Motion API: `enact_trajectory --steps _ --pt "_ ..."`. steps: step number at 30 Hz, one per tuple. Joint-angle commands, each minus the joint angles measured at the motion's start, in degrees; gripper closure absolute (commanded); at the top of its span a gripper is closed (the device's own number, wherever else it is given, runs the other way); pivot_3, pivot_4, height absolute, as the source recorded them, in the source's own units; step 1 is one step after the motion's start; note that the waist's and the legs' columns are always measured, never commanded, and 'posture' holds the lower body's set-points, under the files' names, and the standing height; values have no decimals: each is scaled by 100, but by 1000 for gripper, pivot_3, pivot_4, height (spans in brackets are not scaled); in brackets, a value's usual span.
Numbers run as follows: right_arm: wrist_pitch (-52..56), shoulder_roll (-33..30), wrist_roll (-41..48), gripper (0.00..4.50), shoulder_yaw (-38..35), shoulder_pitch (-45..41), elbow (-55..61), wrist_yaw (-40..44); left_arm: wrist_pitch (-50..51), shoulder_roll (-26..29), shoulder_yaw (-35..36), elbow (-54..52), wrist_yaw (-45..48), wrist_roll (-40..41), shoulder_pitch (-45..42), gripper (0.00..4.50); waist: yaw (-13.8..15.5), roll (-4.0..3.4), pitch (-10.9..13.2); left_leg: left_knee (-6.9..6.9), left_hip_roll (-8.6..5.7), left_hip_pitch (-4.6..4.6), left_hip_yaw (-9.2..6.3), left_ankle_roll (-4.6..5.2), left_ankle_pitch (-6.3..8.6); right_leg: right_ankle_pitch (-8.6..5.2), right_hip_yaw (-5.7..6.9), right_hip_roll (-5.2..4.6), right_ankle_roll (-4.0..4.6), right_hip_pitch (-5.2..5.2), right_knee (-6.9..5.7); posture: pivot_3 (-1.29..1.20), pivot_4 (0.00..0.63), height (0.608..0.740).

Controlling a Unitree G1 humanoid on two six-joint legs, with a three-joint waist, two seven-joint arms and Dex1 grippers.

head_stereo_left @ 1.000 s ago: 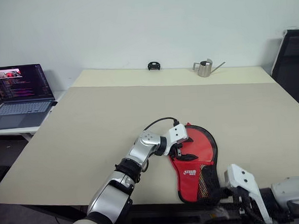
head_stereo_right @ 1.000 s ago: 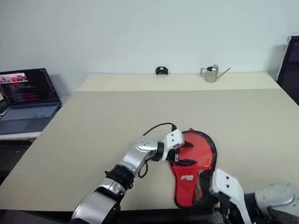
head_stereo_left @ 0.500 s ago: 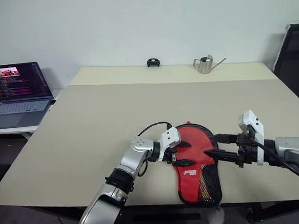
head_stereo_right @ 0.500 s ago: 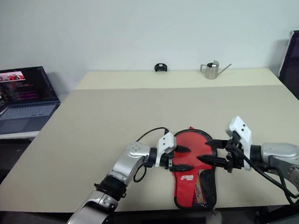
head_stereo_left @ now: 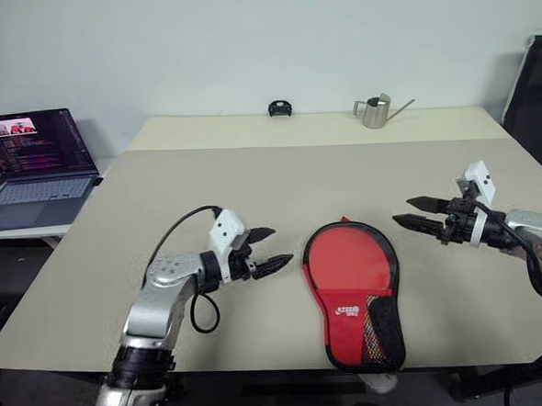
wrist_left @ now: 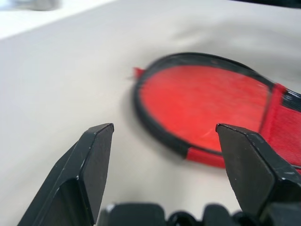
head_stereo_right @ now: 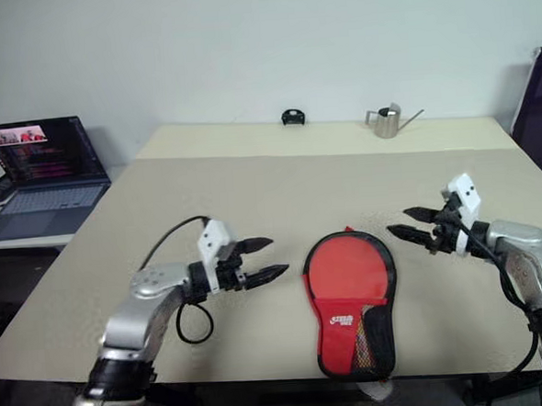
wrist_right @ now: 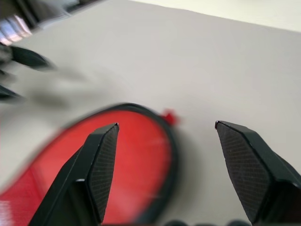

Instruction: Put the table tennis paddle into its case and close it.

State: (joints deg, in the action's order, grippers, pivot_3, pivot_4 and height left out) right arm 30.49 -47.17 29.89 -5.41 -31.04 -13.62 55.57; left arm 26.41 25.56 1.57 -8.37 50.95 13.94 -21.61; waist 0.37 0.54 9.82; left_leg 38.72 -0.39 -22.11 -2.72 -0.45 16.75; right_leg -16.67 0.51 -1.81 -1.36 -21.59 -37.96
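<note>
The left gripper [head_stereo_left: 266, 249], two black fingers on a white and silver wrist, is shown spread wide and empty above the table, just beside the case and pointing toward it. The right gripper [head_stereo_left: 411, 211] is likewise held with its fingers apart and empty, on the opposite side of the case and a little farther from it.

Between the two grippers the case [head_stereo_left: 354, 288], a soft paddle-shaped red fabric cover with black edging, a white logo and a black mesh pocket, is seen lying flat on the table near the front edge. Its round head is plain red; the logo and mesh pocket are carried on the narrower handle part. Whether the paddle is inside cannot be told, and the zip appears closed, though the seam is too small to be certain.

The long axis of the case runs from the front edge toward the far wall, the round head pointing away from the robot.

The beige table [head_stereo_left: 252, 186] also bears a small metal watering can [head_stereo_left: 374, 112] and a small black object [head_stereo_left: 279, 108] at its far edge. An open laptop [head_stereo_left: 31, 167] stands on a side table to the left.
</note>
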Motion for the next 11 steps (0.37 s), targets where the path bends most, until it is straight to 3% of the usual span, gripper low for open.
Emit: enact_trajectory --steps 1,11 --pt "-255 -129 -288 915 24 -293 -252 259 122 81 286 -624 -303 259 185 690 0 -1 0 0 0 0 1 0 0 0 -1 0 0 0 0 0 150 740" --pt "-153 -455 -704 915 59 20 90 578 -195 -19 -114 29 -507 122 -58 690 4 -10 6 -1 0 -1 2 -2 0 -1 -1 -2 2 -1 -1 0 150 740"
